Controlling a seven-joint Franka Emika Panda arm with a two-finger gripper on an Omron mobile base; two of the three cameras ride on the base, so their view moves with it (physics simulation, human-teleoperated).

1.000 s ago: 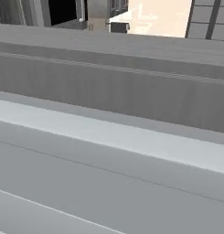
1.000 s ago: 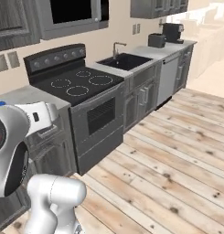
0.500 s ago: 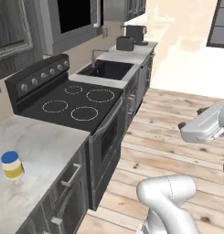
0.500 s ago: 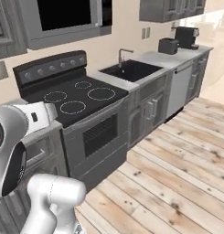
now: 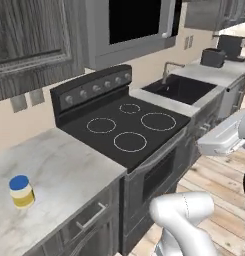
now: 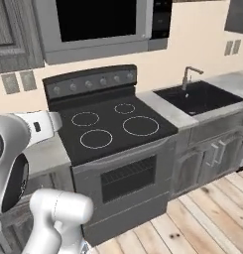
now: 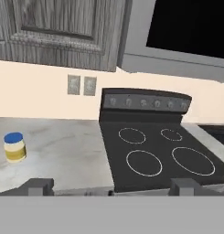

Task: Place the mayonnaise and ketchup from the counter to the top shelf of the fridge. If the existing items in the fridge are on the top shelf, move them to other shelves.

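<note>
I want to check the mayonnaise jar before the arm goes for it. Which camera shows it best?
The left base view shows it best: the mayonnaise stands upright and whole on the counter, left of the stove, seen from above. The hand view also shows the jar, smaller, at the left edge. In the right base view the arm covers that stretch of counter.

The sink [image 7: 218, 130] — cut off by the right edge.

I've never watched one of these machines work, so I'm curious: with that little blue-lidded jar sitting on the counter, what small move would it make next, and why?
Probably swing the hand left and down toward the mayonnaise. The jar stands upright and alone on the counter, left of the stove. The gripper is open and holds nothing, well short of the jar, so closing that gap seems the sensible first step.
</note>
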